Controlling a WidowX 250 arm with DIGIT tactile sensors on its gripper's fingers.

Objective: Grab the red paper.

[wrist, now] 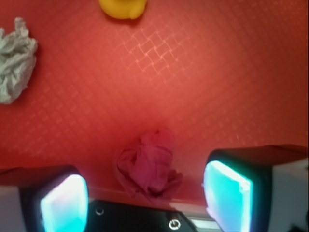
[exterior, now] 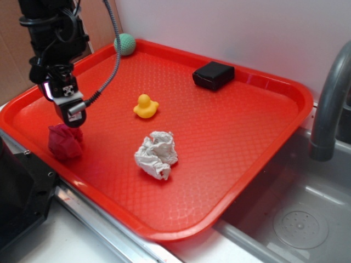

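The red paper (exterior: 65, 142) is a dark crimson crumpled ball lying near the front-left rim of the orange-red tray (exterior: 230, 142). My gripper (exterior: 75, 117) hangs just above it, slightly to its right. In the wrist view the red paper (wrist: 148, 163) sits between and beyond my two pads (wrist: 227, 186), which stand wide apart with nothing touching them. The gripper (wrist: 145, 193) is open.
A white-grey paper wad (exterior: 157, 154) lies mid-tray, and shows as the same wad (wrist: 14, 60) at the wrist view's left. A yellow duck (exterior: 146, 106), a black box (exterior: 213, 75) and a green ball (exterior: 125, 44) sit farther back. A sink and faucet (exterior: 329, 104) are on the right.
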